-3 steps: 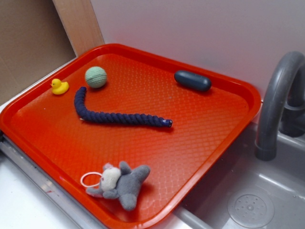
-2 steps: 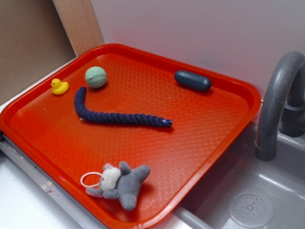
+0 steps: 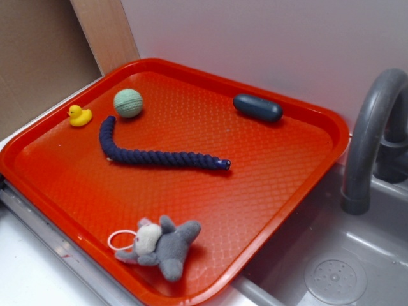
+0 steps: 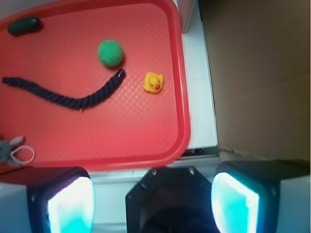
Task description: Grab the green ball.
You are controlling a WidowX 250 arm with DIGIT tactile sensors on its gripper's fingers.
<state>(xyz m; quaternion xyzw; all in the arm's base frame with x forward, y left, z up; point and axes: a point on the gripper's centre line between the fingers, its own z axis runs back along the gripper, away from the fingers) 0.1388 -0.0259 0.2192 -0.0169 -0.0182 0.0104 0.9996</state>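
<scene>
The green ball (image 3: pixel 128 102) is a small pale mint sphere at the back left of the red tray (image 3: pixel 280 210), near a yellow duck (image 3: pixel 79 115) and the end of a dark blue rope (image 3: pixel 153 155). In the wrist view the ball (image 4: pixel 110 52) lies far ahead on the tray (image 4: pixel 177 97), next to the duck (image 4: pixel 153 82). My gripper (image 4: pixel 153 201) is open and empty, its two pads wide apart, high above the counter beyond the tray's edge. It does not show in the exterior view.
A dark blue capsule (image 3: pixel 257 107) lies at the tray's back right. A grey plush toy (image 3: pixel 162 245) with a white ring lies near the front edge. A grey sink (image 3: pixel 331 268) and faucet (image 3: pixel 370 140) stand right. A brown board (image 3: pixel 38 57) stands left.
</scene>
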